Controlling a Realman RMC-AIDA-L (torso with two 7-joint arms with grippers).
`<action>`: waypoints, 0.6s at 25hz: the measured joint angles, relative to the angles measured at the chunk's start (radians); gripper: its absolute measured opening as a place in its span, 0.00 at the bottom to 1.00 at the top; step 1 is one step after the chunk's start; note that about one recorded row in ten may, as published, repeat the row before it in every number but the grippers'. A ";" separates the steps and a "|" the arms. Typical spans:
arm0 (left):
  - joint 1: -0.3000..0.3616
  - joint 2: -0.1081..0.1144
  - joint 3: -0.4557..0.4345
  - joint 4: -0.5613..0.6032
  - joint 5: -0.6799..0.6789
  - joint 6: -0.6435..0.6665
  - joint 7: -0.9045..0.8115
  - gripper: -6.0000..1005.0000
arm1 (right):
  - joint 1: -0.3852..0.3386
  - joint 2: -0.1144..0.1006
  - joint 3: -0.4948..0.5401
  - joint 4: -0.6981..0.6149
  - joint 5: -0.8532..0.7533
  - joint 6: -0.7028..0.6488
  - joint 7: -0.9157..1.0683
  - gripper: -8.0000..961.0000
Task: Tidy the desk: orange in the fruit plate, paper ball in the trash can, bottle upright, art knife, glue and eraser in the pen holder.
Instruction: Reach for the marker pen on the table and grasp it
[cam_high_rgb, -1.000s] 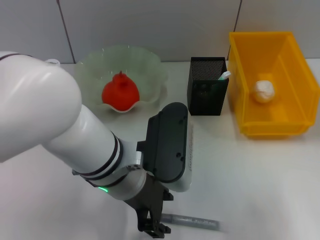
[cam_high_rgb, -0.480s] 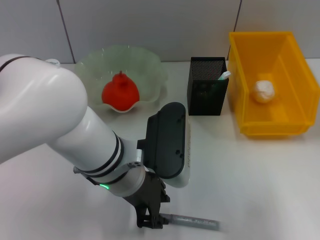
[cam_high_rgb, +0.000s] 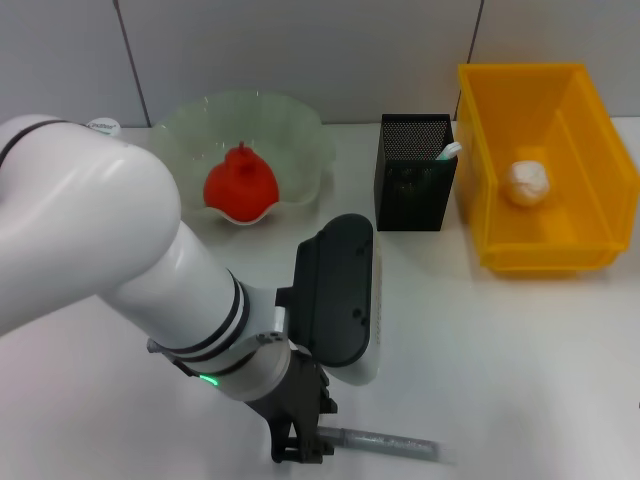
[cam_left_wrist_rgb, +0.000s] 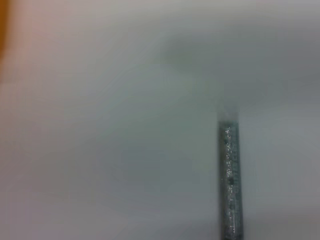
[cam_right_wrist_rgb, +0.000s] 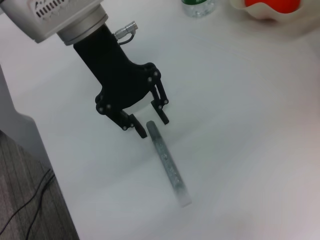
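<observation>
Lying flat, art knife points lengthwise at left tool.

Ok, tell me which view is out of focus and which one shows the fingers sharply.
Left wrist view: soft throughout, the grey stick fading at its far end. Right wrist view: sharpest, the left gripper with fingers open over the stick's end. Head view: clear, the arm hiding much.

We see a white desk. On it at the back stand a glass plate, a black mesh holder and a yellow bin, side by side. A bottle stands near the plate. A grey stick lies flat near the front edge.
</observation>
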 joint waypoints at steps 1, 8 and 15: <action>0.000 0.000 0.005 -0.002 0.001 0.000 0.000 0.39 | 0.002 0.000 0.000 0.003 0.000 0.003 0.000 0.76; -0.009 0.000 0.014 -0.020 0.002 -0.006 -0.001 0.39 | 0.004 0.002 -0.005 0.008 -0.001 0.010 -0.001 0.76; -0.013 0.000 0.014 -0.028 0.001 -0.017 0.001 0.39 | 0.011 0.002 -0.020 0.024 -0.018 0.023 -0.001 0.76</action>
